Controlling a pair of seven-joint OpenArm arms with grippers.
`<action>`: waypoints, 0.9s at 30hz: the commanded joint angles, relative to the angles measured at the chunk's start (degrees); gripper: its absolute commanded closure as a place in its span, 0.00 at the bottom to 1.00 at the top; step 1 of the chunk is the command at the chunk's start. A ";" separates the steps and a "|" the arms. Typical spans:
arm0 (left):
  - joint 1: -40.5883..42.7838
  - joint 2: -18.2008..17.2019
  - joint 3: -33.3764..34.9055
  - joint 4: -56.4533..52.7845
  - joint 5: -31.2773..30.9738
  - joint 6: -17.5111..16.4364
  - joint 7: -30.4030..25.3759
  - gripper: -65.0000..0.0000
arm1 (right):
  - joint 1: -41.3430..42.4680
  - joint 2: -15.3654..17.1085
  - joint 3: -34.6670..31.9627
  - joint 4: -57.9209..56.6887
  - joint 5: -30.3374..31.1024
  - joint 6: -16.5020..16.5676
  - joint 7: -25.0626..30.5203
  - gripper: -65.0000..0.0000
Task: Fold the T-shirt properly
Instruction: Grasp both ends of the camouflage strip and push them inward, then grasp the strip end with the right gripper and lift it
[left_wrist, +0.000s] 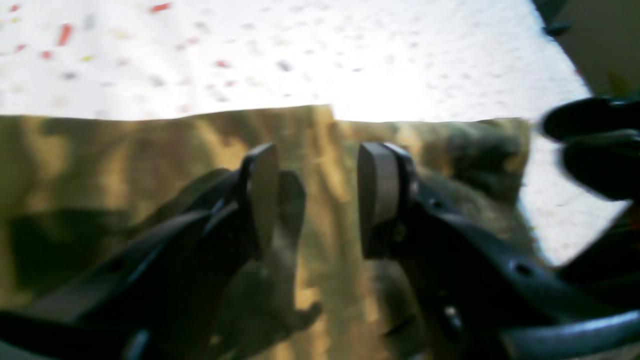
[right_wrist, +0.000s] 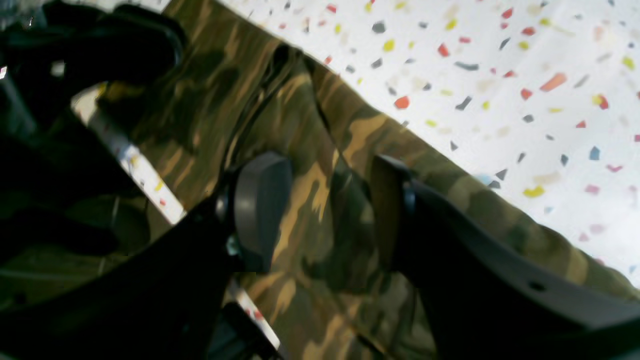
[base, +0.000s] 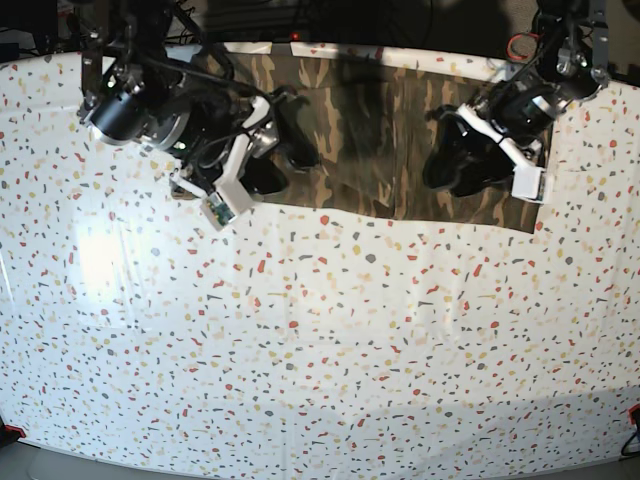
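We are looking at one T-shirt (base: 370, 140), a camouflage cloth in olive, brown and tan blotches, lying as a wide flat band across the far part of the table (base: 320, 340). Its near edge is running fairly straight from side to side, and in the right wrist view a fold line or seam is crossing the cloth on a slant. The table is showing a white covering sprinkled with small red, yellow and grey flecks.

We are counting two grippers over the shirt, one at each end. The left gripper (left_wrist: 317, 200) is hanging above the cloth near its edge, its jaws standing apart with bare cloth showing between the two pads and nothing held. The right gripper (right_wrist: 330, 210) is hovering over the other end, its jaws spread wide as well, with only camouflage cloth visible in the gap and nothing pinched. In the base view both grippers are sitting over the shirt's near half, well apart from each other, and dark shadows are falling on the cloth beneath them
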 joint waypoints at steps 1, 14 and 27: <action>0.00 -0.39 -1.51 1.14 -0.39 -0.48 -1.44 0.60 | -0.04 0.96 0.11 1.01 0.90 0.22 0.90 0.53; 0.13 -0.39 -20.70 1.14 0.48 -0.50 -1.95 0.60 | -3.82 4.42 12.07 1.01 6.73 0.20 -2.16 0.53; 0.13 -0.37 -24.28 1.11 6.71 -0.48 -3.39 0.60 | -5.84 10.56 23.08 -12.35 17.57 3.28 -9.57 0.53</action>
